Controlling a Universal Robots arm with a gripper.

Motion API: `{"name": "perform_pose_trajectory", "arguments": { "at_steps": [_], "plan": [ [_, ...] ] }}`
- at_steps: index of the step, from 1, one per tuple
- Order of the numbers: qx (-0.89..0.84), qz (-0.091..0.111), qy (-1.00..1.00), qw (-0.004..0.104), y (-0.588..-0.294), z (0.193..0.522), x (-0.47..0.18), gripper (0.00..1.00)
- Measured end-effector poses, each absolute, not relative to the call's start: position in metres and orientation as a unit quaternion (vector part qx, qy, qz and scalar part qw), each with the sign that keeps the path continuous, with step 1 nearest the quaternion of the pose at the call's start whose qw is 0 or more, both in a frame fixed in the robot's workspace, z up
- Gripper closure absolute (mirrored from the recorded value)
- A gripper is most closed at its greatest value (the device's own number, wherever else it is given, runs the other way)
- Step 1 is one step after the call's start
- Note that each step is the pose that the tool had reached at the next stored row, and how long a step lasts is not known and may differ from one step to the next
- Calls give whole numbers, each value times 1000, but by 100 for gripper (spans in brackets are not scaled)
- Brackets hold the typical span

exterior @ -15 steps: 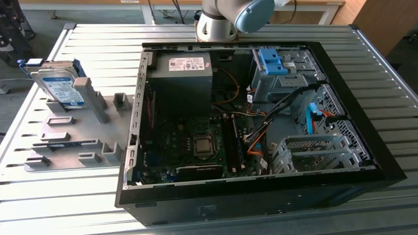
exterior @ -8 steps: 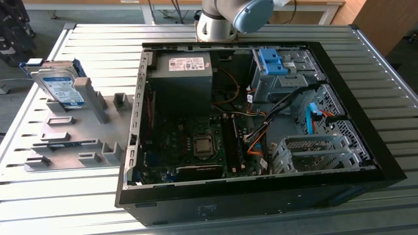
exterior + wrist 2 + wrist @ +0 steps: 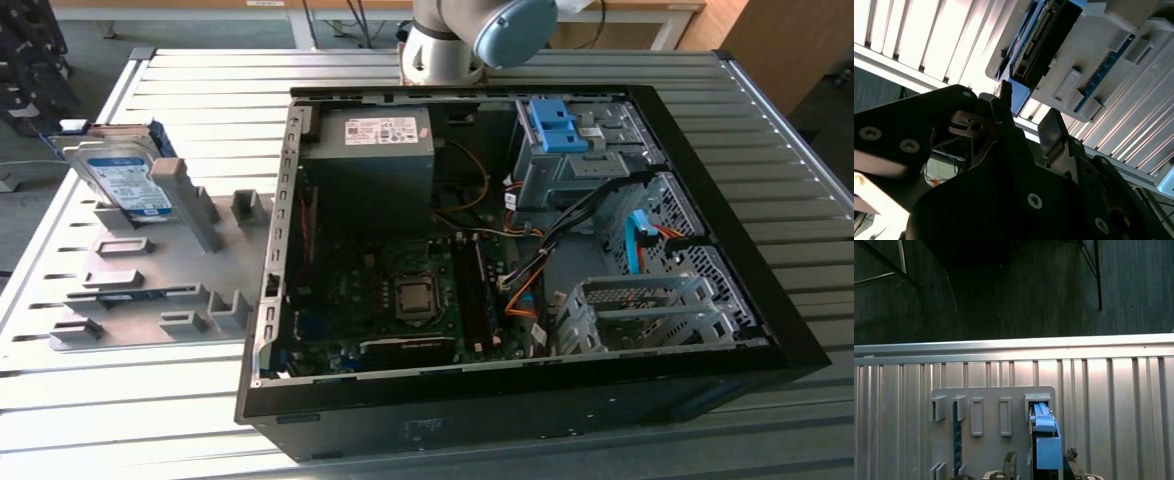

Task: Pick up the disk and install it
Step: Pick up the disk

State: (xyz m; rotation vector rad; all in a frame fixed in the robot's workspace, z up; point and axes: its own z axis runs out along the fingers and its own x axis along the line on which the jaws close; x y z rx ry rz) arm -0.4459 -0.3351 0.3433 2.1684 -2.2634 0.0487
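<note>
The disk (image 3: pixel 124 180) stood on edge in a slot at the far corner of a grey holder plate (image 3: pixel 147 290), on the exterior view's left. Its white-and-blue label faced outward and a blue rail ran along its side. The plate lay flat on a ribbed metal table (image 3: pixel 134 420), just beside an open computer case (image 3: pixel 747 330).

Inside the case, a grey metal box (image 3: pixel 367 170) with a small white sticker sat near the back. A green circuit board (image 3: pixel 400 290) lay below it, and a blue plastic bracket (image 3: pixel 554 125) sat in a metal cage toward the exterior view's right. A bundle of coloured cables crossed the middle. Part of the robot arm (image 3: pixel 454 40) showed beyond the far edge of the case.

In the first wrist view, the gripper (image 3: pixel 1040 456) hung with its two dark fingers spread apart, holding nothing. The disk (image 3: pixel 1046 440) appeared edge-on between them, seated in the plate (image 3: pixel 986 450), with the table (image 3: pixel 1114 415) around it. The second wrist view showed the gripper (image 3: pixel 1029 102) from behind its fingers (image 3: pixel 1054 125), which were apart and clear of the disk (image 3: pixel 1046 35). The disk's dark connector end faced the camera, next to the plate's pale blocks (image 3: pixel 1114 50).
</note>
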Motion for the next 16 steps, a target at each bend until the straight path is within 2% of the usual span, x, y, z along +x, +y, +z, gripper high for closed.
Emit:
{"name": "perform_pose_trajectory", "arguments": {
  "at_steps": [6, 7, 16],
  "plan": [
    [692, 16, -722, 2, -335, 336, -448, 50],
    [692, 17, -722, 2, -335, 334, -448, 44],
    [702, 18, -712, 1, -335, 319, -449, 44]
  ]
}}
